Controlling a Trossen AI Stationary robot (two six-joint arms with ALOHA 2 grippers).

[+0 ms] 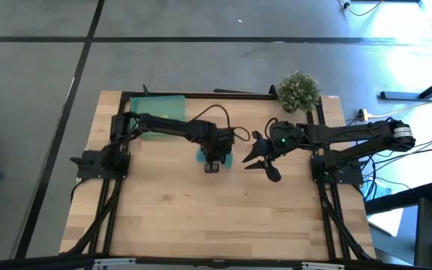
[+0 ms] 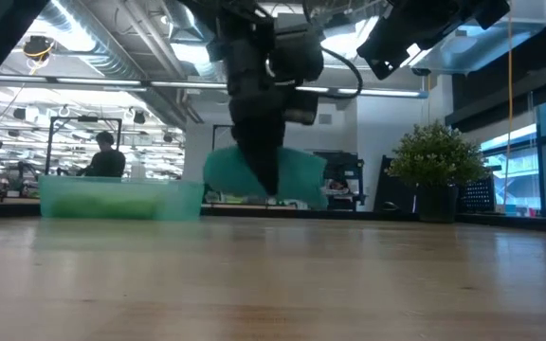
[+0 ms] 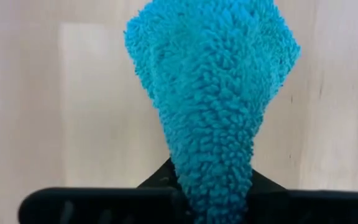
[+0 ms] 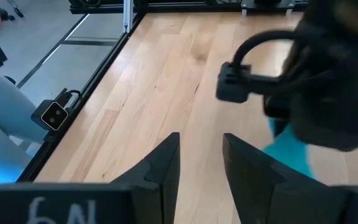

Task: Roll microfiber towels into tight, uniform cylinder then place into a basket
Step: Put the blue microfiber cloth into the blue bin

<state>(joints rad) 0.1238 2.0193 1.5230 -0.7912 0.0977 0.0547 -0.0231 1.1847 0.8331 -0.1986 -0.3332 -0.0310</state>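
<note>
Teal towel point(image 3: 213, 93), bunched and pinched at one end, hanging from the left gripper point(image 1: 213, 163) near the middle of the table point(image 1: 201, 217); long axis roughly horizontal in the low view, narrow end clamped between the fingers, wider end flaring away from them. Lower edge point(image 2: 292, 180) close to the tabletop; contact with the wood not discernible. Not rolled into a cylinder.

Left gripper fingers point(image 3: 104, 202) closed tight on the narrow end of the towel, pointing down over the table's middle.

Basket point(image 1: 160, 109) at the back of the table, to the left of the towel and well apart from it, partly crossed by the left arm; something green lying inside point(image 2: 112, 201), shape unclear through the translucent wall.

Right gripper point(image 1: 261, 161) just to the right of the towel, raised above the table, fingers point(image 4: 160, 168) spread apart and holding nothing.

Potted plant point(image 1: 298, 91) at the back edge of the table, to the right of the towel. Person point(image 2: 105, 156) seated in the room behind the basket.
</note>
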